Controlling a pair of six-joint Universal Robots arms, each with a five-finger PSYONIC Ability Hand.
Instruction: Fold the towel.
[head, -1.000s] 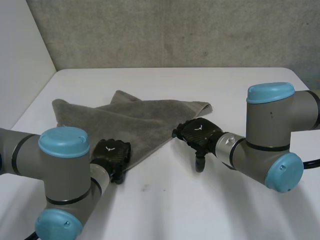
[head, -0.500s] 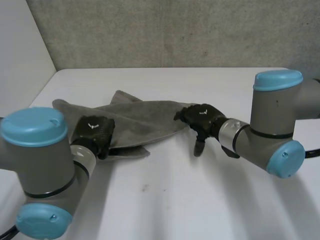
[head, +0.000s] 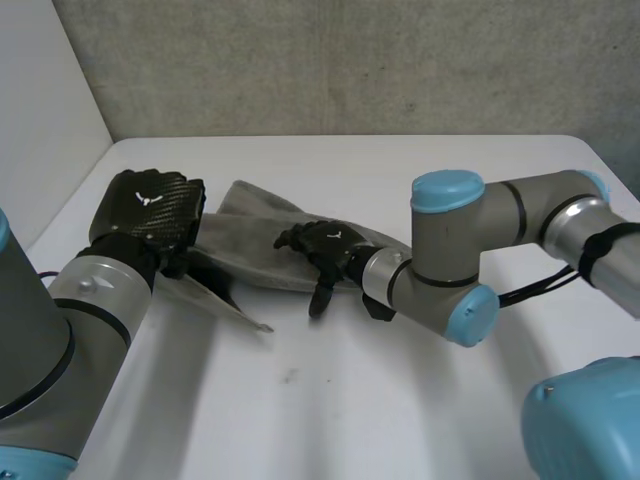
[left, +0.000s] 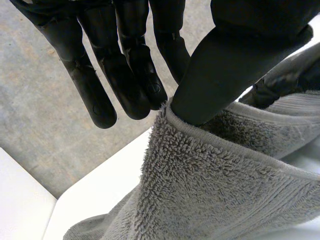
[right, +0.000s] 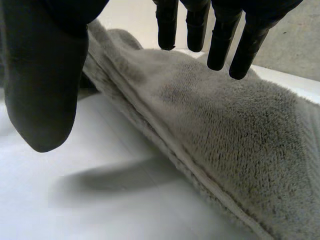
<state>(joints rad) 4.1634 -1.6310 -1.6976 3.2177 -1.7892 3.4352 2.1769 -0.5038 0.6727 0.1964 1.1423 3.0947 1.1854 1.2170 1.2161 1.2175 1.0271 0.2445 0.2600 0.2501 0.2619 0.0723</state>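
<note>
A smooth white table is spread across the near and middle of the scene, and a small dark speck is seen near its middle. Its far edge is backed by a rough grey concrete wall. A plain white wall panel is set at the far left.

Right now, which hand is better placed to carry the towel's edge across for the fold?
Probably left. The left hand pinches the towel at an edge with its thumb and holds it raised above the table. The right hand is open, fingers straight over the towel's other end.
</note>
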